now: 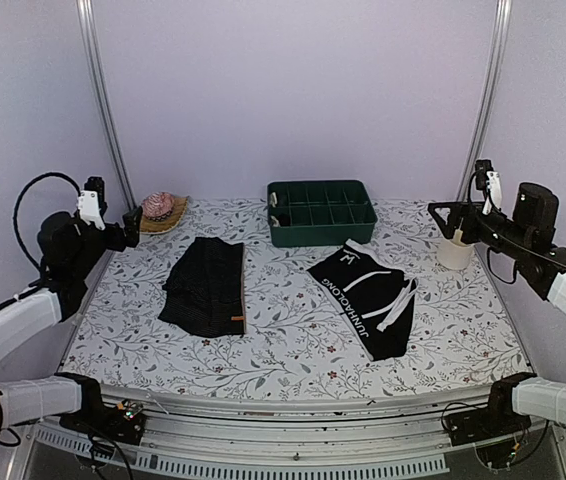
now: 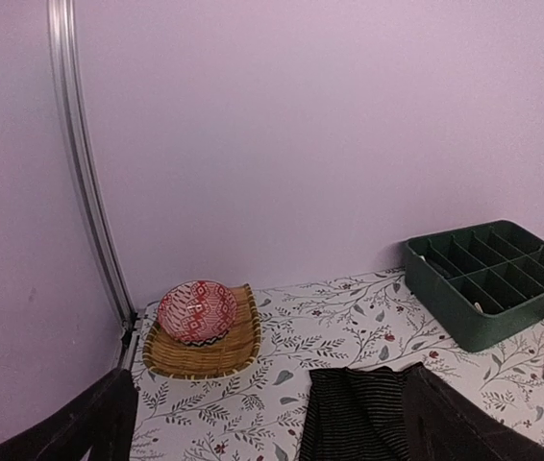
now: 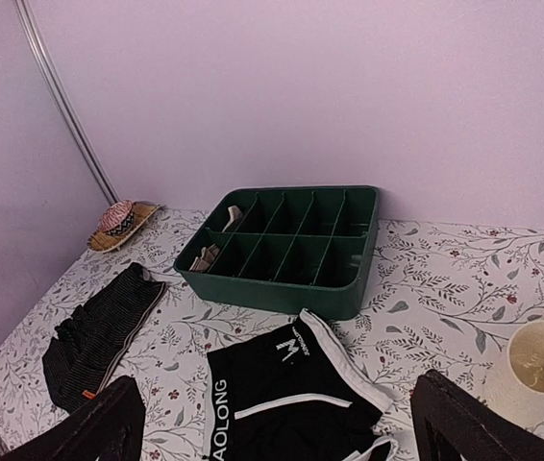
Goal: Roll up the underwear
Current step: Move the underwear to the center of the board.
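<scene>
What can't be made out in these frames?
Plain briefs: left wrist, lower part cut off by bottom edge.
Striped briefs: right wrist, lettering's start cut off by bottom edge.
Item in organizer: right wrist, too small to identify.

Bystanders on a flower-printed table

A white table [image 1: 293, 330] with a leaf-and-flower print carries a dark green plastic tray [image 1: 318, 236], split into rows of compartments, at the back centre. Something small and pale lies in one left-end compartment, too small to identify. In the back left corner sits a shallow woven straw basket [image 2: 205, 360] with a red-and-white patterned bowl [image 2: 196, 311] tilted inside it. A cream-coloured round cup [image 3: 527, 399] stands upright near the right edge, apart from the tray. Plain lilac walls [image 1: 293, 90] close three sides, with silver metal posts [image 1: 103, 110] at the back corners.
</scene>
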`<state>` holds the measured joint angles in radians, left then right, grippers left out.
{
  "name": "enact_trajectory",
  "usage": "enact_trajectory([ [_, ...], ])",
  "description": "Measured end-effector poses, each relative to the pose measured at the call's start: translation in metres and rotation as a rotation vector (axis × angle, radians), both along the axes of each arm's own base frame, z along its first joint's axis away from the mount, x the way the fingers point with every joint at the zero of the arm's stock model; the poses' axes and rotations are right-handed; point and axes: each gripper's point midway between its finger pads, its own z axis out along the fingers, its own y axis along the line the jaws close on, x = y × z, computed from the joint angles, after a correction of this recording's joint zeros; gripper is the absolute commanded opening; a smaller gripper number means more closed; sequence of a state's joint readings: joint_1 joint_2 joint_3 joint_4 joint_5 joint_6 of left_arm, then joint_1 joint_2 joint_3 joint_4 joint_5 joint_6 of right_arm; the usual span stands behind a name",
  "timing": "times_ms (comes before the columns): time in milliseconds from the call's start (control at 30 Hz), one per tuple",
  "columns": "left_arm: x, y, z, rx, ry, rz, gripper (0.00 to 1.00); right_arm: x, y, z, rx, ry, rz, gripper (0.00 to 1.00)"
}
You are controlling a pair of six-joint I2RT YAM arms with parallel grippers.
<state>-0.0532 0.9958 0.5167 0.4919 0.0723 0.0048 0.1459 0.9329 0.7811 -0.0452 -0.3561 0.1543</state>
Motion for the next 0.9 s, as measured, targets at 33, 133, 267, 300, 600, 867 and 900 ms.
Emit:
enact_trajectory([
  [33, 0.0, 0.0, -0.001, -0.002, 0.002, -0.003, 0.99, 0.0, 0.0, 0.0, 0.009, 0.005, 0.0, 0.99],
  [133, -0.001, -0.002, -0.006, -0.014, 0.013, -0.025, 0.99, -0.002, 0.005, 0.001, 0.063, 0.028, 0.018, 0.99],
  [267, -0.003, -0.007, -0.012, -0.024, 0.027, -0.059, 0.98, -0.007, 0.018, 0.008, 0.138, 0.02, 0.097, 0.99],
  [300, -0.004, -0.008, -0.014, -0.027, 0.031, -0.069, 0.98, -0.008, 0.023, 0.008, 0.151, 0.026, 0.124, 0.99],
  [600, 0.005, -0.018, -0.04, -0.036, 0.102, -0.128, 0.99, -0.015, 0.116, -0.04, 0.091, 0.162, 0.39, 0.99],
  [867, 0.013, -0.03, -0.064, -0.023, 0.196, -0.201, 0.99, -0.014, 0.211, -0.058, -0.083, 0.158, 0.508, 0.99],
  [900, 0.015, -0.031, -0.066, -0.021, 0.205, -0.207, 0.98, -0.011, 0.223, -0.065, -0.115, 0.168, 0.515, 0.99],
])
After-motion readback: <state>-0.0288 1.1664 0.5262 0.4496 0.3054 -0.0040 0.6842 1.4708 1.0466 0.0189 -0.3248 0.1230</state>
